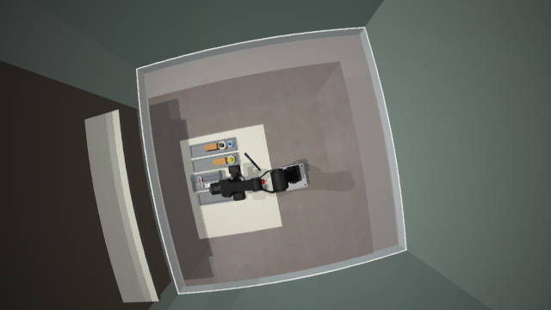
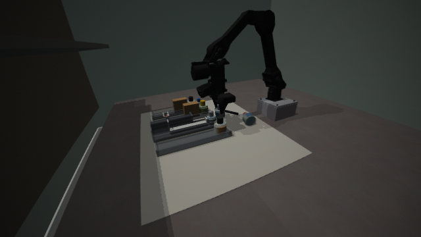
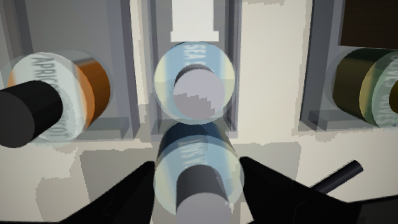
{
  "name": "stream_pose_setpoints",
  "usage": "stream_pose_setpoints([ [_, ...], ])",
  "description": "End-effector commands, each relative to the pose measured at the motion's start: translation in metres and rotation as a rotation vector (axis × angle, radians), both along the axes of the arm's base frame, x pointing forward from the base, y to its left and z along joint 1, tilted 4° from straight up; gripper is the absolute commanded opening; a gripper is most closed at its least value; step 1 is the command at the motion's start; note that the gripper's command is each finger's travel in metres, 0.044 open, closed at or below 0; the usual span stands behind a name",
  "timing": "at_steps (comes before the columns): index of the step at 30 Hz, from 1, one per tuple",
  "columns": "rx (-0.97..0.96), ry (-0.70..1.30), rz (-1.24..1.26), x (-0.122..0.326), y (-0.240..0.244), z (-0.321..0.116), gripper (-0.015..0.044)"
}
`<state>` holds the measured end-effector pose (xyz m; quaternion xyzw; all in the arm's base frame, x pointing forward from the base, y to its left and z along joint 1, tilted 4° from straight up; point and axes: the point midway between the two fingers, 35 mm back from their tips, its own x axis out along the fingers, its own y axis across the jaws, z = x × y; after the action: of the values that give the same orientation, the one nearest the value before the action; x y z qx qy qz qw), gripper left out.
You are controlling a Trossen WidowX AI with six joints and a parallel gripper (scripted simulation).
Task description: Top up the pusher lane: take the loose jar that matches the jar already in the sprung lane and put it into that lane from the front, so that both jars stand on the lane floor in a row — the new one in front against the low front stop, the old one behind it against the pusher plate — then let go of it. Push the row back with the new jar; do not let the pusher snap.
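Observation:
My gripper is shut on a light-blue jar with a grey cap, held upright just outside the front end of the sprung lane. A matching blue jar with a grey cap stands in that lane near its front, against the white pusher. In the wrist view the held jar's far edge overlaps or touches the lane jar's near edge. It partly hides the low front stop. The held jar's height above the mat is hard to tell. In the top view the arm hides both jars.
An apricot jar stands in the neighbouring lane on one side. A yellow-capped jar stands in the lane on the other side. A dark rod and a jar on its side lie on the mat.

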<state>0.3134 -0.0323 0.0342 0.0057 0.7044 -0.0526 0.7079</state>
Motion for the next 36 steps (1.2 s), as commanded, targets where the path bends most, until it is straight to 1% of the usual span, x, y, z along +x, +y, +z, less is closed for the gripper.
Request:
stream_pose_setpoints([
  [1, -0.004, -0.022, 0.003, 0.009, -0.001, 0.002, 0.0000],
  [36, -0.005, -0.023, 0.003, 0.021, -0.002, 0.003, 0.0000],
])
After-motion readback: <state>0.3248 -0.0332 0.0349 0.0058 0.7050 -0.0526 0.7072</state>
